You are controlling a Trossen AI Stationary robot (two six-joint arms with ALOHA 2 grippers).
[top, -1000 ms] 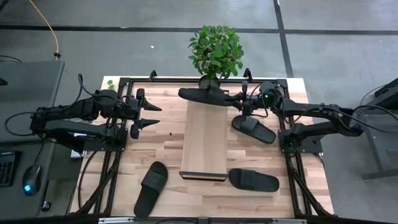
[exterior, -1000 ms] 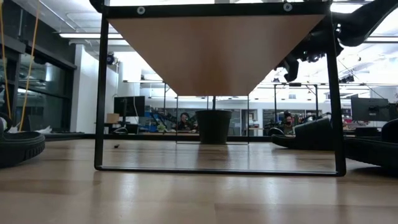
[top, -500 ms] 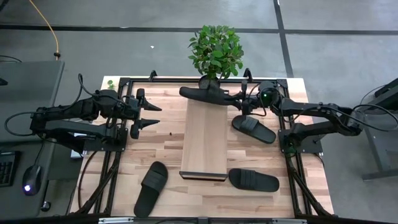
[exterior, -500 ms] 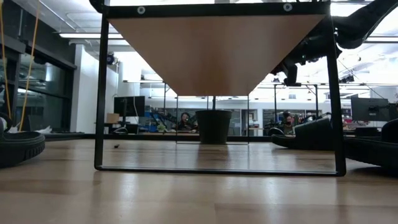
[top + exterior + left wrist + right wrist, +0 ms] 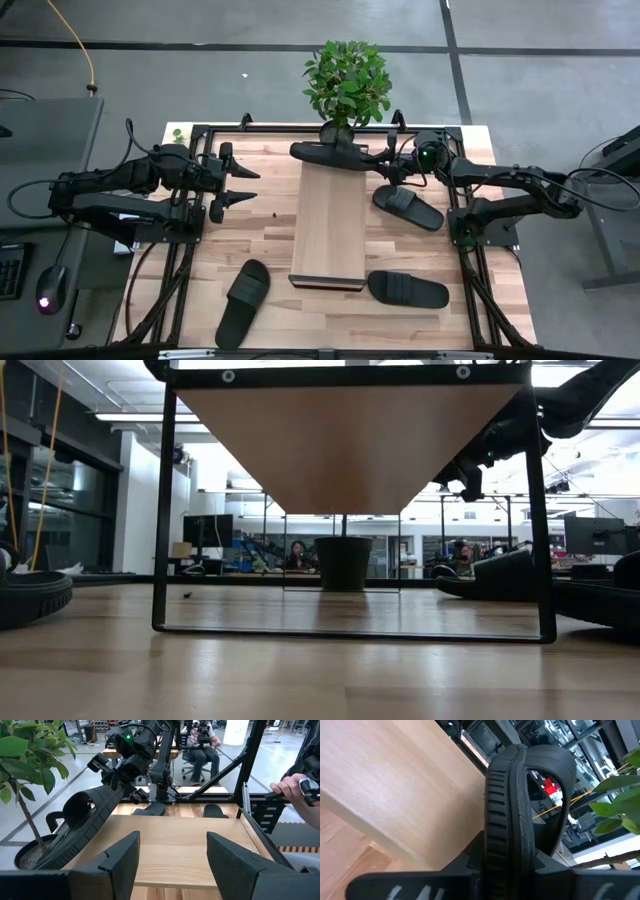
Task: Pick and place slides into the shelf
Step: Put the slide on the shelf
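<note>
1. Right gripper (image 5: 378, 163) is clamped on one slide (image 5: 328, 152), held on edge over the far end of the shelf (image 5: 330, 225), just in front of the potted plant (image 5: 346, 80). In the right wrist view the sole rim (image 5: 507, 820) sits pinched between the fingers, strap arching off to one side.
2. Likely reason for the edge-on hold: gripping the sole rim lets it carry the slide over the board, then lower it flat. Not set down yet.
3. Other three slides are on the tabletop (image 5: 270, 235): one by the right edge near the right arm (image 5: 408, 208), one at the near-right corner of the shelf (image 5: 407, 289), one toward the near-left (image 5: 243, 301).
4. Left gripper (image 5: 236, 186) is parked off the shelf's left side, fingers (image 5: 111, 865) spread, holding nothing.
5. A person's hand (image 5: 295, 787) shows beyond the table frame; not involved.
</note>
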